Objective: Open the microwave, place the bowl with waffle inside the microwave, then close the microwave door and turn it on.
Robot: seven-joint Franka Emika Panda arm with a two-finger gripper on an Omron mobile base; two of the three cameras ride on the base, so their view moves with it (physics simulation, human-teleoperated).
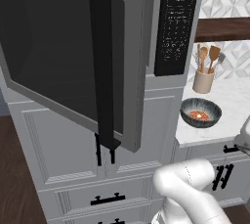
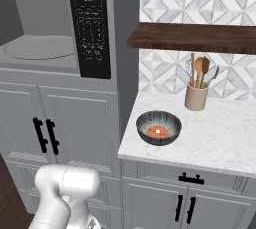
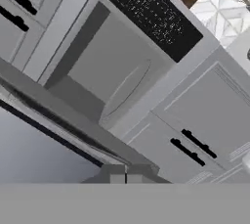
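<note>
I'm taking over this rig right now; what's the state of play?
Gripper: shut, holding nothing, close to the microwave door.
Microwave: door swung open, cavity with turntable exposed.
Bowl: on the marble counter right of the microwave, waffle inside, near the utensil crock.
Done: door opened.
Left: put the bowl in, shut the door, start it at the keypad.

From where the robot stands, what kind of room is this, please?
Most likely a home kitchen: a built-in microwave with its door open, a marble-look counter holding a utensil crock, and grey panelled cabinets below.
</note>
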